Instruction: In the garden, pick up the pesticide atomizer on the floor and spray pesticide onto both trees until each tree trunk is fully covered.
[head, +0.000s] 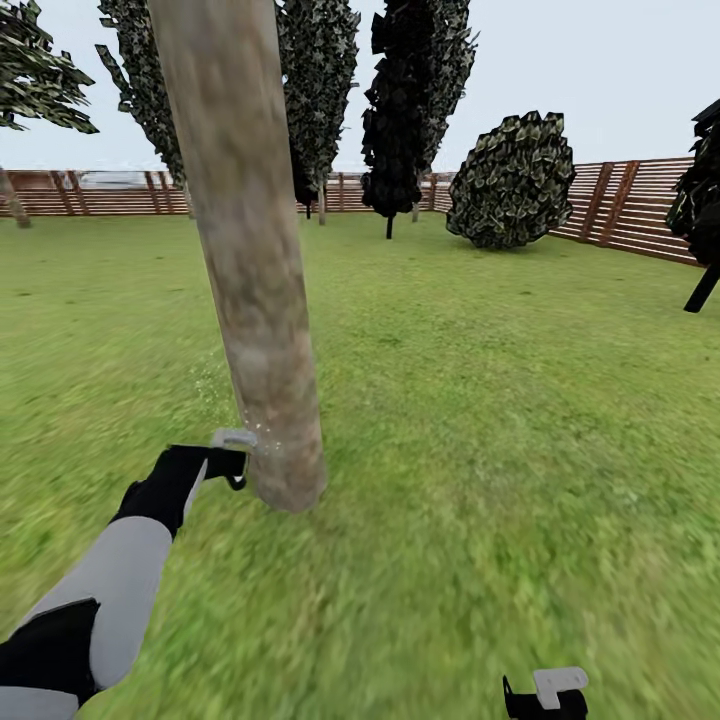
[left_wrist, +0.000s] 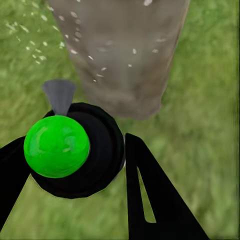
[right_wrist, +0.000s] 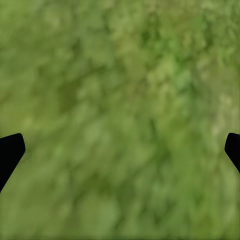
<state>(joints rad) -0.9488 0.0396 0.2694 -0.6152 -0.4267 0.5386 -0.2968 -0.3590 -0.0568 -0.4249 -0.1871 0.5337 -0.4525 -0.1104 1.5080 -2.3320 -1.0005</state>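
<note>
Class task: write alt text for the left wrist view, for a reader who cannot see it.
The left end effector grips a round black bottle with a shiny green ball top and a grey nozzle aimed at the base of a thick pale grey-brown tree trunk. White droplets speckle the trunk and the green lawn.

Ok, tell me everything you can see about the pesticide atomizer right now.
The pesticide atomizer is a small, round, dark bottle seen from above, with a glossy bright green top and a grey nozzle aimed at the tree trunk. It sits between the fingers of the left gripper, held low beside the trunk's base, over the lawn. Pale droplets speckle the bark and the air near the nozzle. Its lower body is hidden.
</note>
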